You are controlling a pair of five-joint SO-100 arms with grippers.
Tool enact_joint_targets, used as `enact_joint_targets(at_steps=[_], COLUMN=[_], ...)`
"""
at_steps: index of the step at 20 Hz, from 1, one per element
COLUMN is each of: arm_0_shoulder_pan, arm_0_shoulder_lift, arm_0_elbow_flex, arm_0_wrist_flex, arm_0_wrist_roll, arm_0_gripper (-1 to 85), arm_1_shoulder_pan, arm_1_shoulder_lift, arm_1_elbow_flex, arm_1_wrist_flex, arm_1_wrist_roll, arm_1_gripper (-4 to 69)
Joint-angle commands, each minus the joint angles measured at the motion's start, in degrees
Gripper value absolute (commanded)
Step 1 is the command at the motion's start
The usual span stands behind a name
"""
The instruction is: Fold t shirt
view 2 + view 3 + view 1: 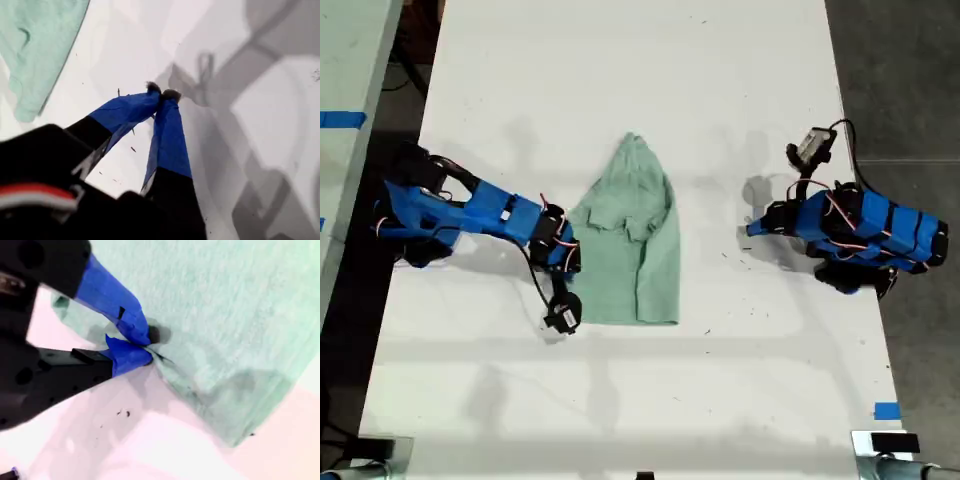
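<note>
Second gripper: my second gripper (142, 344) is clamped on the shirt (638, 245). The wrist view shows both blue tips pinched together with mint fabric bunched between them, right at the cloth's edge.

First gripper: my first gripper (162, 93) has its tips pressed together with nothing between them, over bare table (620, 80). Only a corner of the shirt shows in its wrist view, well off from the tips.

Which arm is which: going by what's at the jaws, the second arm is the one on the exterior view's left, reaching into the shirt's side. The first is the one parked on the exterior view's right.

Where the shirt is: roughly mid-table, between the two arms. It touches the second gripper and sits well apart from the first.

Long axis: runs up-down in the exterior view, pointed end toward the top, wide straight hem toward the bottom. It already looks narrowed, with a sleeve-ish lump folded in near the middle.

What the next move hangs on: the pinched edge is on the exterior view's left side, and the rest of the cloth lies away from that gripper toward the right. My guess is the fold goes across the long axis, left edge carried over.

Risk: grip looks shallow, so the thin fabric could slip out mid-lift.
</note>
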Motion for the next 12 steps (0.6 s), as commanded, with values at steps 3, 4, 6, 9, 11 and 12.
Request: enact_joint_targets(at_steps=[3,4,6,9,11,12], arm_0_shoulder_pan=[-2.29,-2.37,-2.90,-4.92,-6.33,-6.86], arm_0_shoulder_lift=[10.02,13.10,17.75,16.79,8.44,2.20], arm_0_elbow_flex=[-9.67,-10.11,-10.63,-16.00,-26.89,-35.33], arm_0_wrist_flex=[15.73,16.70,17.23,17.23,16.96,16.70], arm_0_wrist_roll=[2.99,3.96,5.98,10.90,16.88,20.65], arm_0_gripper=[-0.3,-0.3,-0.3,-0.3,-0.3,-0.3], arm_1_shoulder_pan=[0.09,0.09,0.09,0.18,0.18,0.18], arm_1_shoulder_lift=[0.62,0.62,0.62,0.62,0.62,0.62], arm_1_elbow_flex=[1.05,1.05,1.05,1.05,1.05,1.05], arm_1_wrist_flex=[0.09,0.09,0.09,0.09,0.09,0.09], arm_1_wrist_roll=[0.35,0.35,0.35,0.26,0.26,0.26], arm_1_gripper=[1.3,1.3,1.3,1.3,1.3,1.3])
